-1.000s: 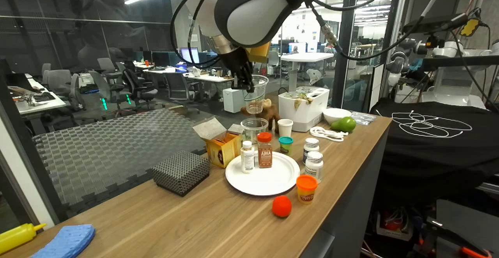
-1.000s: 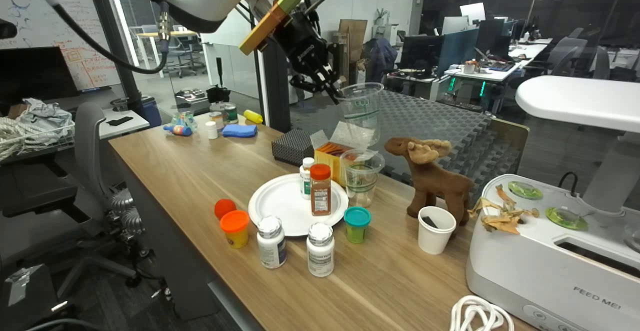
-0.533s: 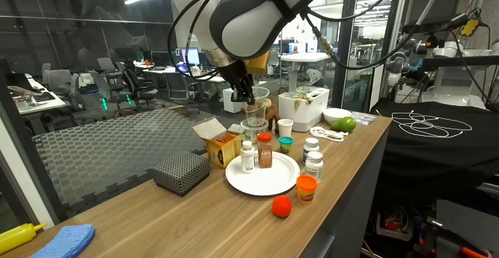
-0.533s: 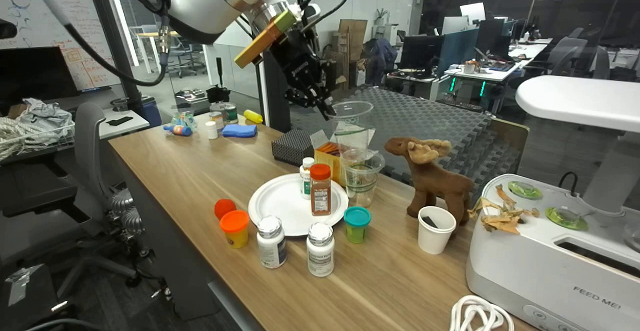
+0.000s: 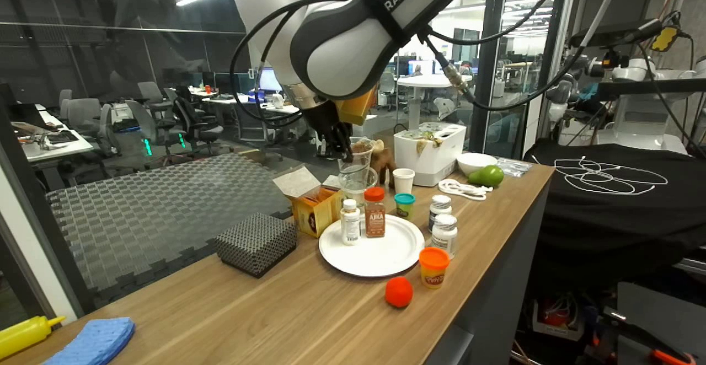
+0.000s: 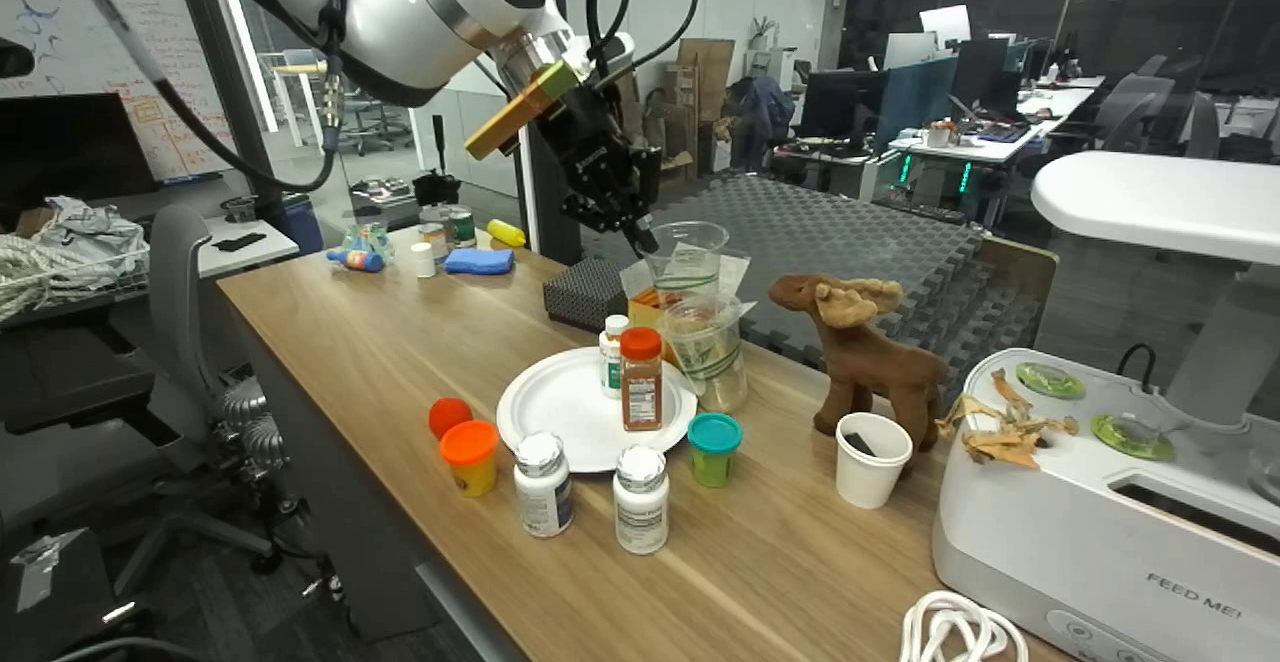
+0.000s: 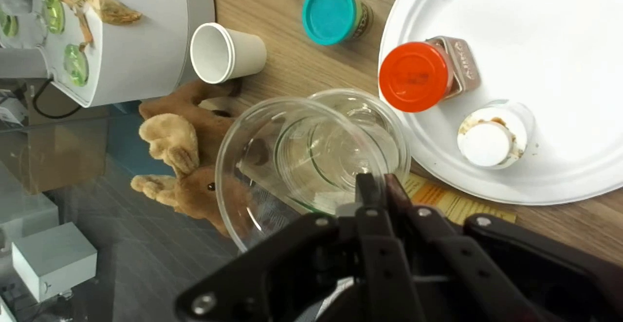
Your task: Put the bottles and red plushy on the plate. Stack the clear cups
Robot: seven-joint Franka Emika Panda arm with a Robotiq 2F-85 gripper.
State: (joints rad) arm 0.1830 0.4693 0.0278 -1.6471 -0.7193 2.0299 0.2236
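Clear cups (image 7: pixel 336 152) overlap one above the other, close to the long edge of the counter (image 5: pixel 259 310) that faces the grey floor mat (image 5: pixel 165 205). The gripper (image 7: pixel 381 188) pinches the upper cup (image 6: pixel 690 262) by its rim, the wall caught between the jaws. The lower cup (image 6: pixel 722 382) stands on the counter at a lean, its mouth tipped toward the end with the blue sponge (image 6: pixel 479 261); how deep the upper cup reaches into it, I cannot tell. Just beside lies the plate (image 6: pixel 545 432), between the cups and the opposite long edge, with a red-capped bottle (image 5: pixel 375 219) and a small white bottle (image 5: pixel 351 224) upright on it. Two more white bottles (image 6: pixel 641 517), an orange-lidded tub (image 5: pixel 433 268) and the red ball (image 5: pixel 399 291) are off the plate, nearer that opposite edge. A teal-lidded tub (image 6: pixel 714 454) stands near the plate's rim. The moose plush (image 6: pixel 880 362) stands by the mat-side edge, between the cups and the white planter (image 6: pixel 1060 532).
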